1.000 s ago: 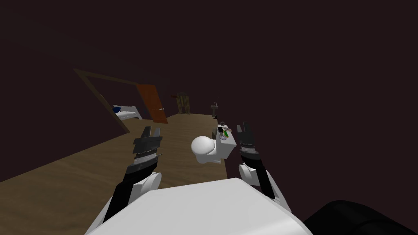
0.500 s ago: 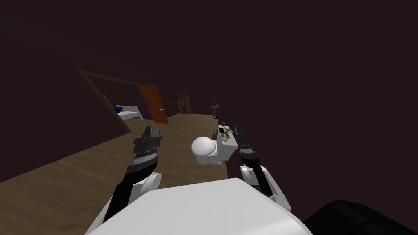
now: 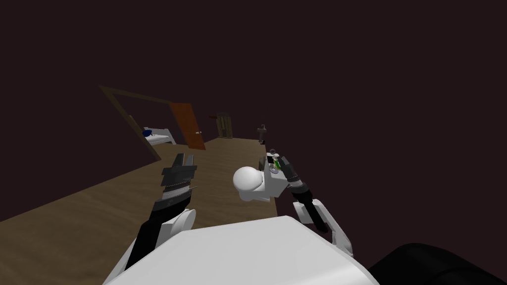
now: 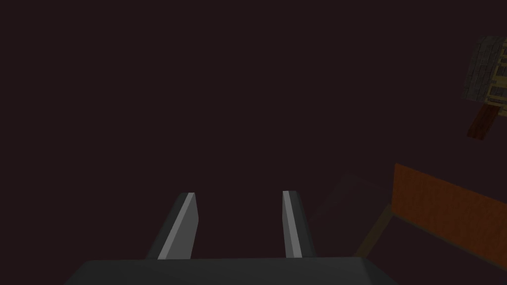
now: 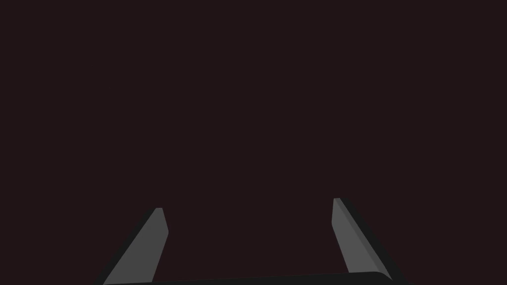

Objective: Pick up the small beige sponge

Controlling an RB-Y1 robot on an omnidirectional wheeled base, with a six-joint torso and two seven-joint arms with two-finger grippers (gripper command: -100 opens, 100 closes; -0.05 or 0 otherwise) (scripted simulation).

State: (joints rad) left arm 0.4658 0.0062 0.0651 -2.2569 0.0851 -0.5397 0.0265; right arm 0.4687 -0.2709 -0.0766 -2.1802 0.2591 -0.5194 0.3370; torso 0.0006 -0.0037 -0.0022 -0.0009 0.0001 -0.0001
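Jaws of right gripper (image 3: pixel 283 161) are standing spread, hovering over small items (image 3: pixel 273 169) on toilet tank (image 3: pixel 275 184). Left gripper (image 3: pixel 183 157) jaws are spread too, hanging well apart. Can't make out sponge, prob. among those items. Nothing gripped yet, so whole pick-up is remaining.

One toilet (image 3: pixel 247 180), one door (image 3: pixel 187 126), one bed (image 3: pixel 158 137)

Toilet bowl (image 3: pixel 247 180) centre on floor (image 3: pixel 99 213); tank (image 3: pixel 275 184) to the right of it, small items (image 3: pixel 273 166) on tank top. Right gripper (image 3: pixel 283 161) at tank's right, beside items. Left gripper (image 3: pixel 183 158) left of bowl. Door (image 3: pixel 189 126) far left; bed (image 3: pixel 159 137) beyond it.
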